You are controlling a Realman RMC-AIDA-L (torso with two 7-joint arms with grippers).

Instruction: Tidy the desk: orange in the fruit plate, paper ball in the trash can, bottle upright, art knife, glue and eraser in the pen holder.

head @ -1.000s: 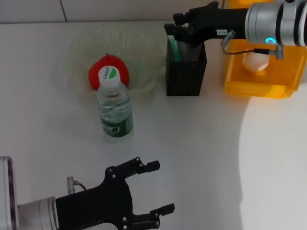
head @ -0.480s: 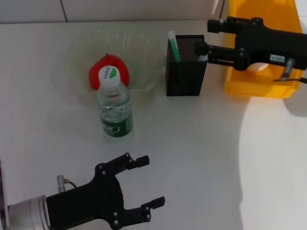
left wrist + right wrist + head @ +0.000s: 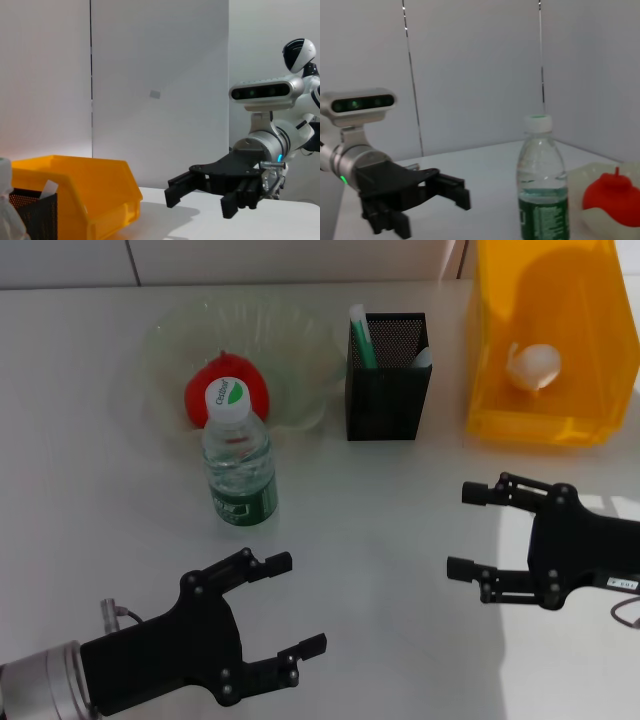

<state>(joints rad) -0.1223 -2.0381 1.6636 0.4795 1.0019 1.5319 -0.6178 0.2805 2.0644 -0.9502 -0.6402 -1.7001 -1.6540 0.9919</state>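
A red round fruit [image 3: 250, 390] lies in the clear fruit plate [image 3: 160, 350]. A water bottle [image 3: 238, 465] stands upright in front of the plate. The black mesh pen holder [image 3: 388, 390] holds a green-and-white stick [image 3: 360, 335] and a white item [image 3: 422, 358]. A paper ball [image 3: 533, 365] lies in the yellow bin [image 3: 545, 425]. My left gripper [image 3: 296, 604] is open and empty over the table's near side. My right gripper [image 3: 462, 530] is open and empty at the near right. The right wrist view shows the bottle [image 3: 540, 185] and fruit [image 3: 610, 192].
The yellow bin stands at the back right beside the pen holder. The left wrist view shows the bin [image 3: 75, 195], the pen holder [image 3: 30, 215] and my right gripper [image 3: 200, 200] farther off. The right wrist view shows my left gripper [image 3: 432, 215].
My right gripper has drawn back from above the pen holder to the near right, open. A white item now shows in the holder. My left gripper has shifted slightly left.
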